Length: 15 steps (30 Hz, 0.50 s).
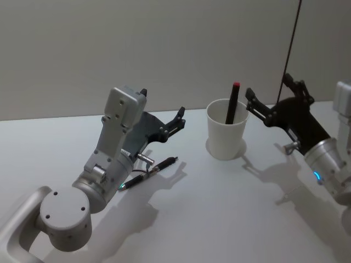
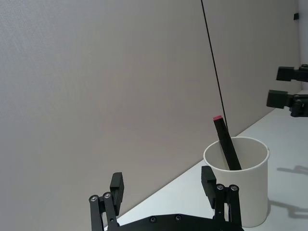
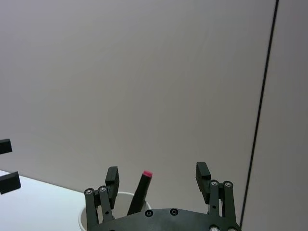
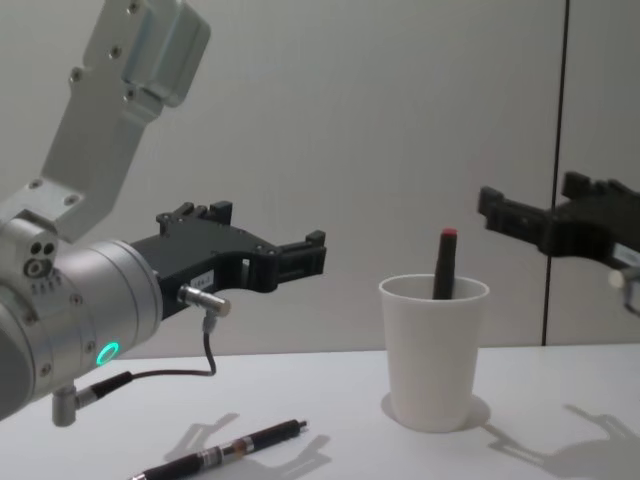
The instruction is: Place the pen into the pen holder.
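Toward the back of the white surface [image 1: 219, 208] stands the pen holder [image 1: 225, 139], upright, with a black red-tipped pen [image 1: 232, 104] leaning inside it, its red end rising above the rim. Left of the pen holder, a second pen [image 1: 149, 171], dark with a metal band, lies flat on the surface. The left gripper [image 1: 163, 104] hovers above this pen, jaws apart and empty. On the other side, the right gripper [image 1: 269, 86] hangs at about rim height, near the pen holder but not touching it, jaws apart and holding nothing.
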Motion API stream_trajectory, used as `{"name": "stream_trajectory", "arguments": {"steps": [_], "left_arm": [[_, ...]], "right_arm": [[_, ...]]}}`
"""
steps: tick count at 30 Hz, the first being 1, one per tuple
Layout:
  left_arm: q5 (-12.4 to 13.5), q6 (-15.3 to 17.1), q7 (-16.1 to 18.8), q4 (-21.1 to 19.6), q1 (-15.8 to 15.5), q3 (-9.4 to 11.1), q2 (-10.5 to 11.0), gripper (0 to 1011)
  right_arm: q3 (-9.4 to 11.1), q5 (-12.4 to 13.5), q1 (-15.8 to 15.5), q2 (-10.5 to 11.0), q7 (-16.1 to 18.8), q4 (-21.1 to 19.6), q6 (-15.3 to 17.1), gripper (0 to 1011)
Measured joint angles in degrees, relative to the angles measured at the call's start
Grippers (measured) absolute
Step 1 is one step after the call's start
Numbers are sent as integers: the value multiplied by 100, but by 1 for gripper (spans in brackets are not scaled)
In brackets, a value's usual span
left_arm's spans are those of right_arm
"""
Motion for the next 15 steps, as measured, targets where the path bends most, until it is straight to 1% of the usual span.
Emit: {"name": "stream_trajectory", "arguments": {"steps": [6, 9, 15], "left_arm": [[0, 0, 0, 0, 0, 0, 0, 1001], [0, 0, 0, 0, 0, 0, 0, 1001], [0, 0, 0, 0, 0, 0, 0, 1001]], "right_arm": [[56, 111, -368, 184, -217, -458, 389, 1001], [74, 147, -485, 245, -289, -602, 510, 1001], [123, 249, -823, 411, -485, -1015, 854, 1001]]}}
